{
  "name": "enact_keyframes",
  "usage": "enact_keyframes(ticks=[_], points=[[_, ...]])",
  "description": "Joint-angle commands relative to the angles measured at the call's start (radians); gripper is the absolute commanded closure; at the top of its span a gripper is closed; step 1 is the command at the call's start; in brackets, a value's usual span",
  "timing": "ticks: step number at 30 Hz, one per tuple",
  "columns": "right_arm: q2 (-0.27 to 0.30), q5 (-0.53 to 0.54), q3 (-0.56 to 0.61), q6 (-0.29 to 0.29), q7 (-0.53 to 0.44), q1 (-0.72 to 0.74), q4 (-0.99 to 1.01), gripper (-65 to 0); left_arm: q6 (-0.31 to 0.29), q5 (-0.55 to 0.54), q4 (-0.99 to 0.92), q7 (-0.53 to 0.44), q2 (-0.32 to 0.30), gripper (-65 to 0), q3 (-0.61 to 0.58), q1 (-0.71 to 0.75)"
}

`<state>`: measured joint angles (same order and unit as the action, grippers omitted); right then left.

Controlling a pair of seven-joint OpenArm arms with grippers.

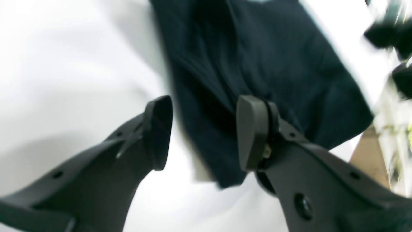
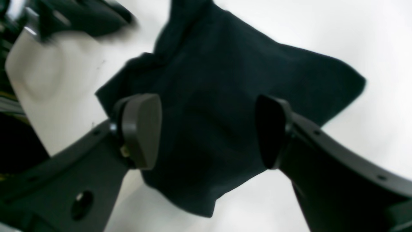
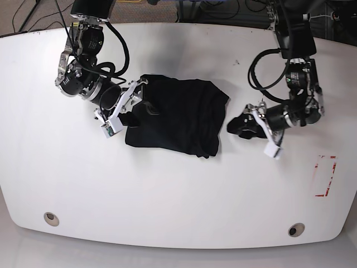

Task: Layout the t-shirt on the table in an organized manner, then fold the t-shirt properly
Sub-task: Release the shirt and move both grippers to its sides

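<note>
- Black t-shirt (image 3: pixel 175 114) is seen lying on the white table (image 3: pixel 167 190), a little left of centre in base view, folded into a compact, roughly rectangular bundle.
- Bundle edges are uneven: lower right corner (image 3: pixel 211 149) sags, upper right corner (image 3: pixel 222 96) sticks out toward the left arm.
- Right claw (image 3: pixel 135 102) (left side of base view) is positioned at the shirt's left edge; in its wrist view the fingers (image 2: pixel 141 129) are spread wide w/ dark cloth (image 2: pixel 209 106) visible between them and nothing clamped. Whether the tips touch the cloth cannot be told.
- Left claw (image 3: pixel 237 127) (right side of base view) is placed just beside the shirt's right edge, apart from the cloth.
- In left wrist view the fingers (image 1: pixel 252 129) are seen parted; cloth (image 1: pixel 257 64) lies beyond and beneath the gap, not pinched. View is blurred.
- Both claws therefore recorded as open, empty.
- Red-marked rectangle (image 3: pixel 326 176) is seen near the table's right edge, well apart from the shirt.
- Two round holes are noted at the near edge: one left (image 3: pixel 51 218), one right (image 3: pixel 295 229).
- Cables (image 3: pixel 262 72) are seen looping off the left arm above the table.
</note>
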<state>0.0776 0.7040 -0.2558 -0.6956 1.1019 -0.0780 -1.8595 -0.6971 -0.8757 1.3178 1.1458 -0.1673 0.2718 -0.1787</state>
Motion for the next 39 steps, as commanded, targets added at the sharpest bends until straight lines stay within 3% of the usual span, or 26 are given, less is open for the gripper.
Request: enact_keyframes(ticks=[1, 7, 17, 27, 39], points=[[-0.012, 0.026, 0.019, -0.003, -0.033, 0.022, -0.015, -43.6, -0.001, -0.043, 0.015, -0.008, -0.065, -30.6, 0.042, -0.049], [-0.026, -0.057, 0.089, -0.003, -0.053, 0.022, -0.022, -43.6, -0.001, -0.050, 0.015, -0.005, -0.179, -30.3, 0.123, -0.089], [-0.083, -0.189, 0.258, -0.003, -0.118, 0.034, -0.007, -43.6, -0.001, -0.050, 0.018, -0.007, -0.305, -30.1, 0.133, -0.103], [-0.104, -0.261, 0.384, -0.003, -0.204, 0.065, 0.137, -43.6, -0.001, -0.050, 0.019, -0.007, -0.335, -30.0, 0.146, -0.063], [-0.186, -0.263, 0.393, -0.003, -0.240, 0.168, 0.326, -43.6, -0.001, -0.053, 0.021, -0.005, -0.334, -30.0, 0.198, -0.009]])
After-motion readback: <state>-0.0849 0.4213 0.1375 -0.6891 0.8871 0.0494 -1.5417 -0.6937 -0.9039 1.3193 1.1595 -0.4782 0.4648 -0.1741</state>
